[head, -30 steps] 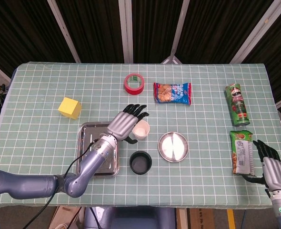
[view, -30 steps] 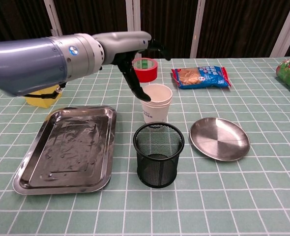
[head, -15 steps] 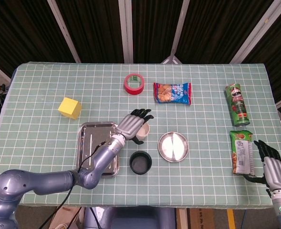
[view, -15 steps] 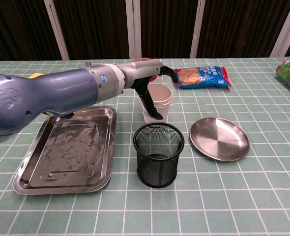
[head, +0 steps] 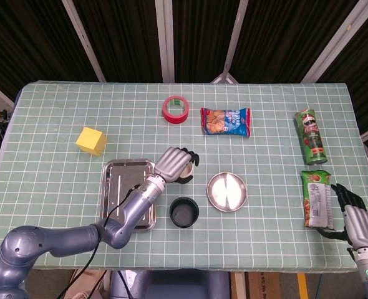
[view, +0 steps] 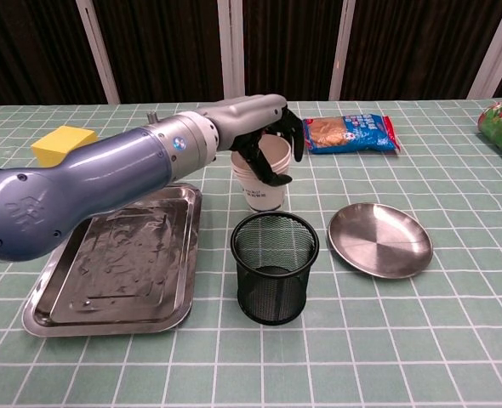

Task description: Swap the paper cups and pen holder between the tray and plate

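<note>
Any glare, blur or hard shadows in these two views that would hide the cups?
Head view: even overhead light, sharp, the left hand covers the paper cups. Chest view: soft glare on the tray and plate; the near forearm looks enlarged, cups still readable.

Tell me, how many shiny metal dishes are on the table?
2: a rectangular steel tray at the left, under the robot's left arm, and a round steel plate to the right of the black mesh pen holder. None seems hidden.

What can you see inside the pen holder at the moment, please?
Nothing: the pen holder looks empty, with only dark mesh wall and base visible from above. Behind it, the left hand wraps the paper cups, hiding part of their inside.
</note>
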Available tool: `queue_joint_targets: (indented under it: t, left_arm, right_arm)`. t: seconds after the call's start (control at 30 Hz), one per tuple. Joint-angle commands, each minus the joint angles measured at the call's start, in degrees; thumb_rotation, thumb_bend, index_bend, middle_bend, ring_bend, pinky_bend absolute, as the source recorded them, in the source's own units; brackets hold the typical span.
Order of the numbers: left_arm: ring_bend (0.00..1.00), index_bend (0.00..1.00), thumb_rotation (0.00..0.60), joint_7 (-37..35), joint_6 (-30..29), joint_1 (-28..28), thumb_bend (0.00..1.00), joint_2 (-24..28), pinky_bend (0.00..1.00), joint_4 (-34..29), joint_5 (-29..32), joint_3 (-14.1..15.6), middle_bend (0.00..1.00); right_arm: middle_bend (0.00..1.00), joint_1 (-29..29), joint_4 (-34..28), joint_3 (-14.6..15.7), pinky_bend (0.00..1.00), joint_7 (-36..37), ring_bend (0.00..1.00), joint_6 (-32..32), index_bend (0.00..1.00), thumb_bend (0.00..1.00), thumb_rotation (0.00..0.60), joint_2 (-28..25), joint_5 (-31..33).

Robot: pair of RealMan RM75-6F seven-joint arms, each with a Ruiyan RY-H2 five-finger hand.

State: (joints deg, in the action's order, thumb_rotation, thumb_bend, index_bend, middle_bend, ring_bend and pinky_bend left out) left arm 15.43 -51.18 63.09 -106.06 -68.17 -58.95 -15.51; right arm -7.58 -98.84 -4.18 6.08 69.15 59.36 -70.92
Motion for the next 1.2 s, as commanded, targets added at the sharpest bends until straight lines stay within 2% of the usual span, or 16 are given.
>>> queue_joint_targets:
  t: [0.03,0.2,0.37,0.5,0.6,0.7,0.8,1.0,1.2]
  left_arm:
    - [0.39,0.47,0.6,1.1,-0.9,-1.0,0.47,1.5,0.49,-1.5,0.1,0.0,0.45]
    - [0.39,0.47,0.6,1.7,-2.6,-3.3,0.47,5.8,0.49,-6.5,0.3,-0.3,0.44]
    - [0.38,0.47,0.6,1.7,-5.0,-7.7,0.46,15.8,0.47,-18.3,-0.8,0.5,0.42]
    - [0.38,0.47,0.6,5.7,-4.8,-11.7,0.46,26.6,0.46,-28.8,0.9,4.3,0.41]
    - [0.38,0.47,0.6,6.4,-4.7,-13.8,0.46,30.5,0.46,-32.2,1.5,6.8,0.41]
    - [0.38,0.47,0.6,4.1,-4.0,-15.5,0.46,31.4,0.46,-32.3,0.9,8.6,0.41]
    - [0.38,0.47,0.6,0.6,-3.6,-17.1,0.46,29.9,0.46,-29.3,-2.0,10.1,0.41]
    - [0.35,0.46,0.6,-7.2,-3.1,-18.7,0.45,25.6,0.44,-22.1,-9.2,11.5,0.38]
    - [0.31,0.42,0.6,-9.2,-1.5,-18.7,0.38,23.4,0.42,-18.5,-11.5,12.3,0.32]
  right_arm:
    - [0.0,0.0,-0.1,0.0,0.0,0.0,0.02,0.0,0.0,0.0,0.6,0.0,0.0]
    - [0.0,-0.1,-0.1,0.0,0.0,-0.1,0.02,-0.3,0.0,0.0,0.6,0.1,0.3]
    - [0.0,-0.1,-0.1,0.0,0.0,0.1,0.02,-0.6,0.0,0.0,0.6,0.0,0.4]
    - [0.0,-0.1,-0.3,0.0,0.0,0.3,0.02,-0.7,0.0,0.0,0.6,-0.2,0.2]
    - [0.0,-0.1,-0.5,0.1,0.0,-0.1,0.02,-0.6,0.0,0.0,0.6,-0.1,0.1]
    - [0.0,0.0,-0.8,0.2,0.0,-0.4,0.02,-0.3,0.0,0.0,0.6,-0.1,0.0]
    - [0.0,0.1,-1.1,0.1,0.0,-0.8,0.02,0.2,0.0,0.0,0.6,-0.1,-0.2]
    - [0.0,0.3,-1.5,0.2,0.0,-1.4,0.02,0.6,0.0,0.0,0.6,0.0,-0.3]
    - [0.0,0.3,-1.6,0.2,0.0,-1.5,0.02,0.6,0.0,0.0,0.6,-0.1,-0.2]
